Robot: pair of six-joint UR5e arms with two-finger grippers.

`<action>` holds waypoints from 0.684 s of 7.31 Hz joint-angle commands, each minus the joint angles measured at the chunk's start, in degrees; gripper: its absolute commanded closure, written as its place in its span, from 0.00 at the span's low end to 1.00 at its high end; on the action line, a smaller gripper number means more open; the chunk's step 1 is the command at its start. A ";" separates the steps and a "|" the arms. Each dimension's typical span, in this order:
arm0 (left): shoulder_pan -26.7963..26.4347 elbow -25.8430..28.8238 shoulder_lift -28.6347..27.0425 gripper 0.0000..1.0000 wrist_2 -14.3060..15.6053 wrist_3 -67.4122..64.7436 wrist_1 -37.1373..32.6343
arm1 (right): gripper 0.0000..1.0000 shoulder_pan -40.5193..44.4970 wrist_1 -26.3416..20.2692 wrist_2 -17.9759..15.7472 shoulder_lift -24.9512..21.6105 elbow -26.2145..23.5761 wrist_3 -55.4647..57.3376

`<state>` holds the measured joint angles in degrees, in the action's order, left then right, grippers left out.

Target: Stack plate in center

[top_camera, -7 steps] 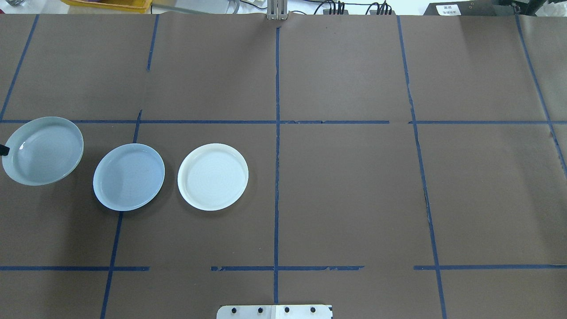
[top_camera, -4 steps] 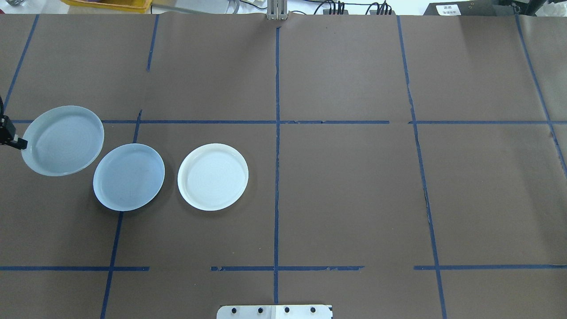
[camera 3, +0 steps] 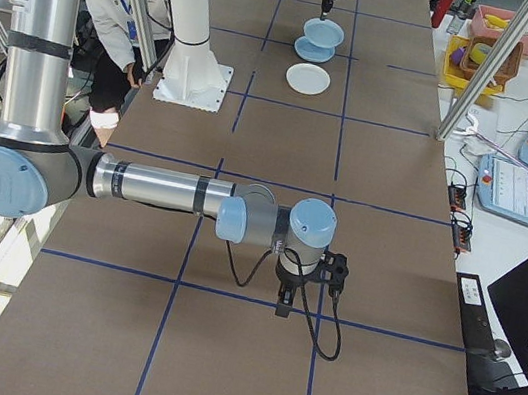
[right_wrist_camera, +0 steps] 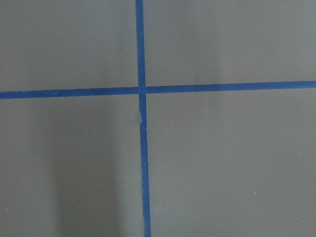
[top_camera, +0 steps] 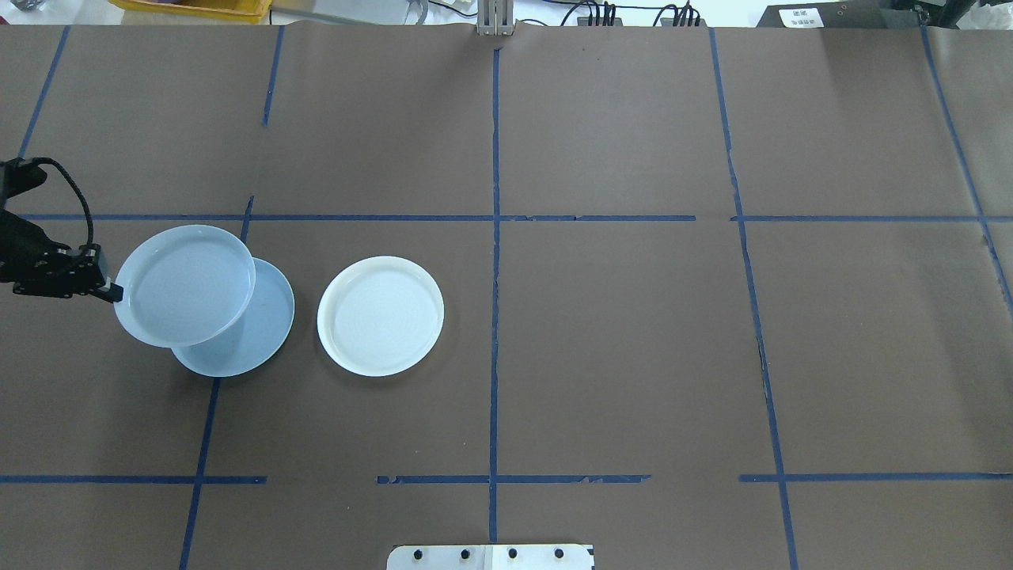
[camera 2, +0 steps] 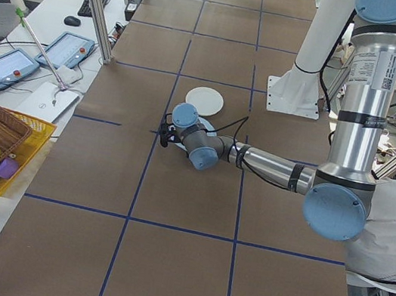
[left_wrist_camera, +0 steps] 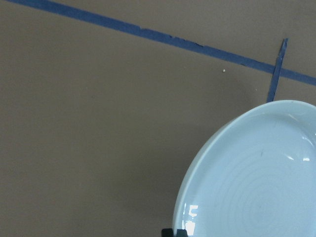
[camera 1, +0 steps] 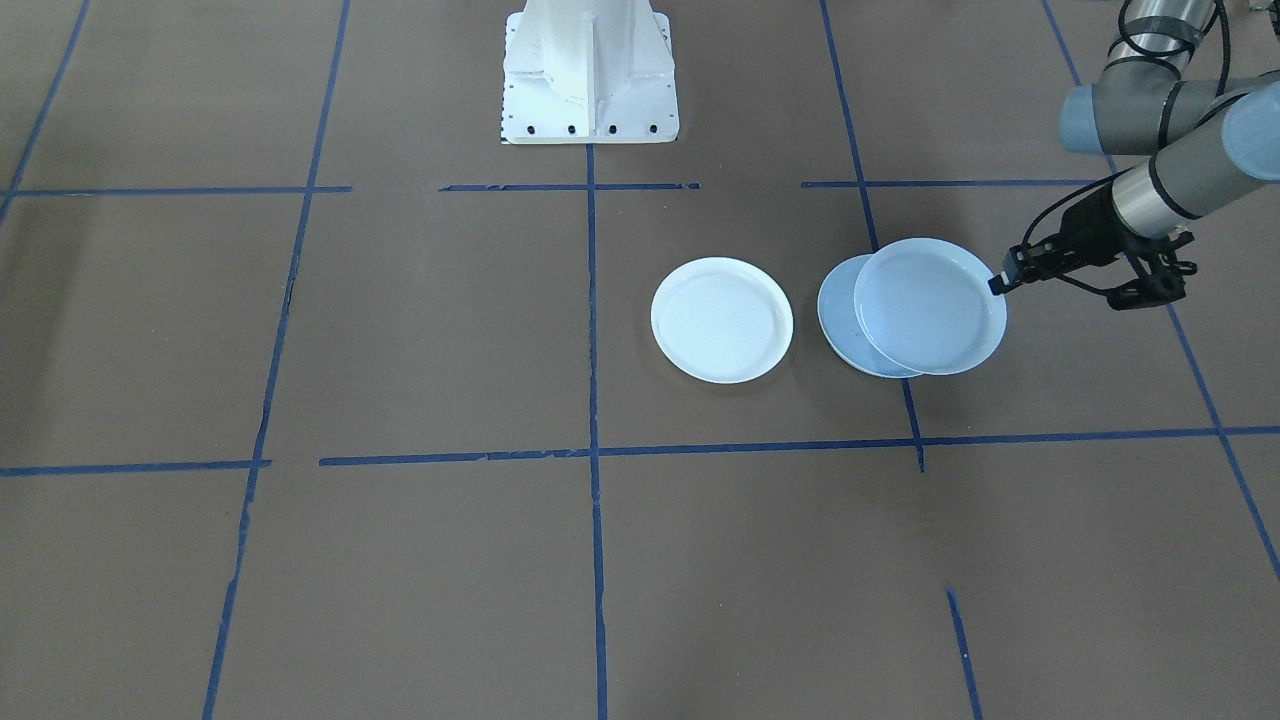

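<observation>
Left end effector [top_camera: 111, 292] clamped on ridged plate [top_camera: 186, 285] rim, above pale blue center plate [top_camera: 265, 332]

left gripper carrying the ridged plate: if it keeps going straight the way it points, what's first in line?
Beyond the ridged plate it holds, the left gripper points toward the white plate. The smooth blue plate lies lower, so it would probably pass over it; height is unclear.

- Left arm: reaches in low over the table, forearm near level; left claw [top_camera: 111, 293] clamped on the rim of the ridged plate [top_camera: 186, 283], holding it raised.
- Right arm: forearm stretched level, wrist bent down; right claw [camera 3: 282, 310] points straight at the table; finger state not discernible.
</observation>
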<state>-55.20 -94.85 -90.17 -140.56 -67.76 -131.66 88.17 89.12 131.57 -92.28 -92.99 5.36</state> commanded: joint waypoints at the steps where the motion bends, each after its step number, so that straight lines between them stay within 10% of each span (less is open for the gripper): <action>1: 2.82 0.45 -1.50 0.88 0.20 -4.31 -2.19 | 0.00 0.07 0.00 -0.09 0.00 0.00 0.00; 2: 2.82 0.54 -1.50 0.09 0.37 -4.22 -2.02 | 0.00 -0.02 0.00 0.00 0.00 0.00 0.00; 5: 2.73 -1.38 -2.81 0.01 0.37 -4.66 -1.76 | 0.00 -0.02 0.00 -0.09 0.00 0.00 0.00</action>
<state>-52.43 -95.27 -92.03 -140.29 -72.09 -133.62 88.16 89.12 131.49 -92.28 -92.99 5.34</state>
